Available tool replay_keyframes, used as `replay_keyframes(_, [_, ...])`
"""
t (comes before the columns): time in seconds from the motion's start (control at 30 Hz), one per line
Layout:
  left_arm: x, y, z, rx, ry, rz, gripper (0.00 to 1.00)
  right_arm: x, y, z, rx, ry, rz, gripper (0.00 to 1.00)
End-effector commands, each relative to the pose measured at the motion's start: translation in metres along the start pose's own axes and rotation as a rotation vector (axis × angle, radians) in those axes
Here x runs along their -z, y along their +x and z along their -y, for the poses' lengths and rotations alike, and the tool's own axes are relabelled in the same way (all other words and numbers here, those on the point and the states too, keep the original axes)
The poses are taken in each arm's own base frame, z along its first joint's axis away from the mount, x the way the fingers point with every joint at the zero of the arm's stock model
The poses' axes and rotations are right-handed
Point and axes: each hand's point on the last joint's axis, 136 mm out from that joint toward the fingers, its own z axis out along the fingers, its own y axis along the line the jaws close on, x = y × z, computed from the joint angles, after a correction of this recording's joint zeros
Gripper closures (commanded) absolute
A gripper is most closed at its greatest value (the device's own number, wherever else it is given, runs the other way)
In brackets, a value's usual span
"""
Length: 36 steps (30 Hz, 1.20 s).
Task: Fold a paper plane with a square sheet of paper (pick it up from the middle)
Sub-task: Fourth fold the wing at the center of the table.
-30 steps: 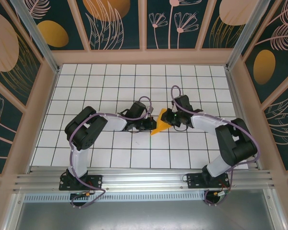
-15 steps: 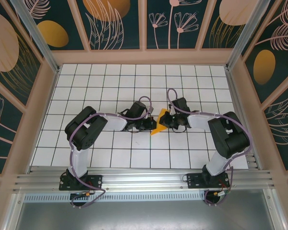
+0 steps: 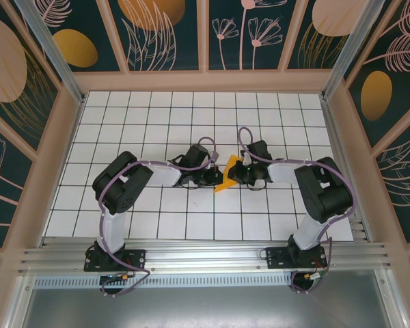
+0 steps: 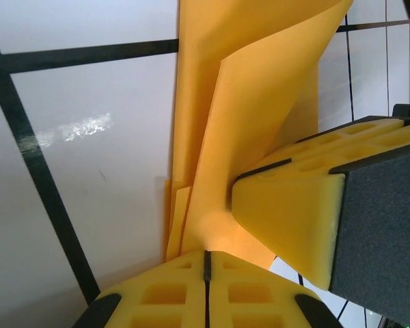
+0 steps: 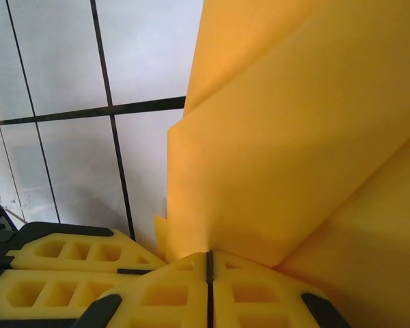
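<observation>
Since a second ago the right arm's elbow has swung in toward the middle of the top view, so its forearm now reaches left more sharply, and the right gripper [image 3: 241, 172] has crept a little closer to the orange-yellow paper [image 3: 227, 176]. The left arm looks the same as before.

Seen from above, the paper sits just right of centre on the white tiled surface [image 3: 157, 116]. It is a small folded wedge with its lower tip pointing toward the lower left. The left gripper [image 3: 208, 179] meets it from the left and the right gripper from the right, so the paper is pinched between the two.

On the left wrist view the left gripper [image 4: 206, 272] has its jaws clenched. The yellow pads meet along a thin dark seam at the bottom of the frame, and the paper [image 4: 260, 102] rises out of that seam in several folded layers toward the top. One of the right gripper's yellow fingers [image 4: 287, 212] presses against the paper from the right side of the frame.

On the right wrist view the right gripper [image 5: 208, 273] is also clamped shut on the paper [image 5: 273, 137], whose layers fan up and to the right from the seam. The left gripper's pads [image 5: 61, 270] show in the lower left corner, just beside it.
</observation>
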Motion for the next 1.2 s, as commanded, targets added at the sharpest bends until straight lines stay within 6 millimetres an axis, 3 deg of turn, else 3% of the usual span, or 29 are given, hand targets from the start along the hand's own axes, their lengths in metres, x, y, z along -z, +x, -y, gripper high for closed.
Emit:
replay_keyframes(0.0, [-0.010,0.022,-0.056,0.040,-0.186,-0.045,0.92,0.009,-0.013,-0.006,0.043,-0.028,0.035,0.91])
replay_keyframes(0.23, [-0.009,0.021,-0.054,0.037,-0.183,-0.042,0.92,-0.004,-0.014,0.022,-0.009,0.023,0.016,0.92])
replay_keyframes(0.47, [-0.005,0.016,-0.046,0.023,-0.167,-0.032,0.91,-0.010,-0.006,0.029,-0.039,0.033,-0.013,0.92])
replay_keyframes(0.73, [0.028,-0.028,0.004,-0.031,-0.057,0.129,0.81,-0.006,0.005,0.015,-0.021,0.002,-0.032,0.92])
replay_keyframes(0.83, [0.040,-0.039,0.011,-0.022,-0.030,0.196,0.80,-0.006,0.008,0.006,-0.015,-0.009,-0.036,0.92])
replay_keyframes(0.9, [0.040,-0.031,0.005,-0.011,-0.015,0.185,0.78,-0.007,0.011,0.003,-0.014,-0.013,-0.041,0.92])
replay_keyframes(1.17, [0.030,-0.015,0.020,-0.010,0.117,0.102,0.78,-0.013,0.015,-0.008,-0.006,-0.034,-0.052,0.92])
